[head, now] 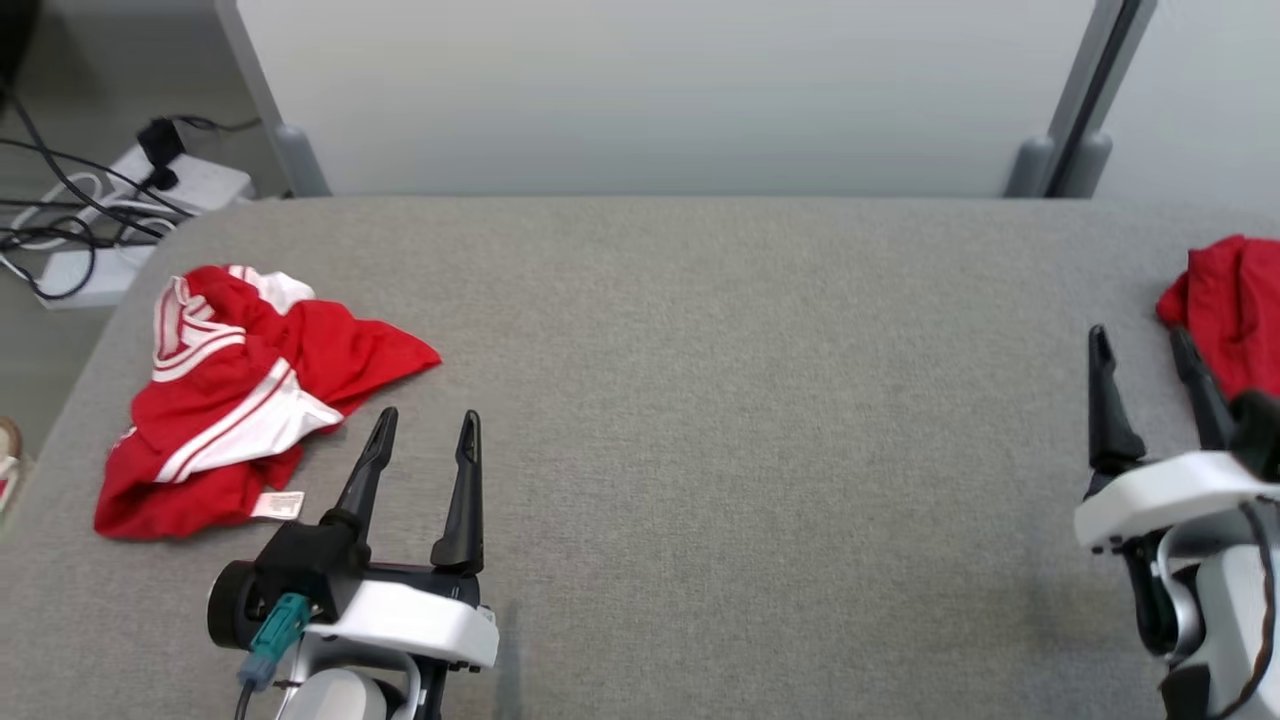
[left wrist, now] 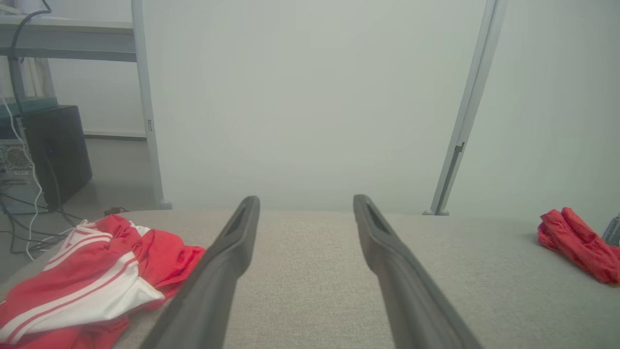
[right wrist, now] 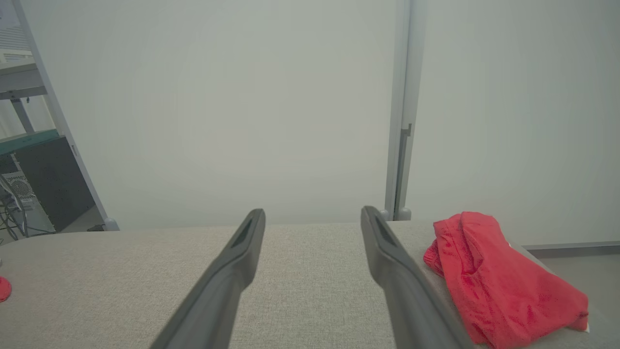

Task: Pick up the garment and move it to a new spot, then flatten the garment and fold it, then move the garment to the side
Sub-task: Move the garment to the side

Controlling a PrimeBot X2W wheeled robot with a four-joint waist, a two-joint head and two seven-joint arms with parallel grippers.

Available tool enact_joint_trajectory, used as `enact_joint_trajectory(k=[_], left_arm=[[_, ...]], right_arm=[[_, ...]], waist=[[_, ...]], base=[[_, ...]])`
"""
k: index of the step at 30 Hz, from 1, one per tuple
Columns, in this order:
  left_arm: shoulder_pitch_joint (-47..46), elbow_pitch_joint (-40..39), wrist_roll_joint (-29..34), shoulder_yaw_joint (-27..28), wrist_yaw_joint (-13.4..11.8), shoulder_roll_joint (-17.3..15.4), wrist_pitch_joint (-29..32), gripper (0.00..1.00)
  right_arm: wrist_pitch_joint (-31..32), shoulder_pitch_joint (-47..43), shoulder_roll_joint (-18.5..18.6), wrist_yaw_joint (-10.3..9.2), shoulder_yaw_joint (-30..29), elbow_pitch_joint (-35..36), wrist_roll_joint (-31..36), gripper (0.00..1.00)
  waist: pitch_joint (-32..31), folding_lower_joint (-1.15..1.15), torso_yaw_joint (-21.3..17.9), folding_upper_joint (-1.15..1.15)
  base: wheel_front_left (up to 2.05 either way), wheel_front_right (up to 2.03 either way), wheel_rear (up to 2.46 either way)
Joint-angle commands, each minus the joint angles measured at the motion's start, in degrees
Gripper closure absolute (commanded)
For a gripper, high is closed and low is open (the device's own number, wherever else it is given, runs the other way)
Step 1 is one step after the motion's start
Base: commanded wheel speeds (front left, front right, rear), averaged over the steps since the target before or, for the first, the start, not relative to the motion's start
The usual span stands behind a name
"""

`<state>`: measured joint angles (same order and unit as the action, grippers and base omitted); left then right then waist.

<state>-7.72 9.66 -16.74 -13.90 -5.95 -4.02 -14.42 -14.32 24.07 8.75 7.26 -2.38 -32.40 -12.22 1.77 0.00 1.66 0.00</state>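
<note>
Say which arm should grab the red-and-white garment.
Left. The left end effector, open, sits right beside the red-and-white garment at the left end of the table. The right end effector, also open, is far across by the plain red garment.

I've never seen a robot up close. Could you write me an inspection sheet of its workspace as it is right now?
Surface: grey fabric-covered table, bare in the middle.
Job's things: striped garment, red and white, crumpled at the table's left end.
Clutter: red garment, plain, bunched at the right edge.
Grippers: left gripper beside the striped garment, right gripper beside the red garment; both jaws open, holding nothing.
Cables: black cables and a white power strip on the floor beyond the left corner.
Surroundings: pale panels behind the table; dark computer case on the floor at left.
</note>
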Motion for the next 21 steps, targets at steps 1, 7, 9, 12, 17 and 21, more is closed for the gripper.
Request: enact_joint_trajectory(k=[1,7,9,12,17,21], left_arm=[[-0.3,-2.8,0.6,2.8,1.0,-0.3,-0.6,0.00],[1.8,-6.3,2.5,4.7,3.4,-0.1,-0.6,0.00],[2.9,-7.2,3.1,5.1,4.6,0.1,-0.6,0.00],[4.9,-7.6,4.6,6.1,6.1,0.4,-0.6,0.00],[7.1,-7.6,6.4,7.0,6.8,0.7,-0.6,0.00],[7.9,-7.2,7.2,7.6,6.1,1.0,-0.6,0.00]], right_arm=[[-0.7,-2.5,-0.2,0.23,2.2,5.8,-0.2,0.00],[-0.7,-9.0,-0.9,0.23,4.1,14.7,0.5,0.00],[-0.7,-11.4,-1.0,0.23,4.3,18.1,0.9,0.00],[-0.7,-16.4,-0.8,0.23,5.8,23.9,1.2,0.00],[-0.7,-22.9,-1.5,0.23,5.3,27.6,1.9,0.00],[-0.7,-26.6,-3.1,0.23,3.7,28.6,2.1,0.00]], waist=[[-2.1,0.00,1.6,0.00],[-2.4,0.00,1.9,0.00],[-2.5,0.00,2.1,0.00],[-3.0,0.00,2.6,0.00],[-3.5,0.00,3.2,0.00],[-3.9,0.00,3.5,0.00]], base=[[0.00,0.00,0.00],[0.00,0.00,0.00],[0.00,0.00,0.00],[0.00,0.00,0.00],[0.00,0.00,0.00],[0.00,0.00,0.00]])
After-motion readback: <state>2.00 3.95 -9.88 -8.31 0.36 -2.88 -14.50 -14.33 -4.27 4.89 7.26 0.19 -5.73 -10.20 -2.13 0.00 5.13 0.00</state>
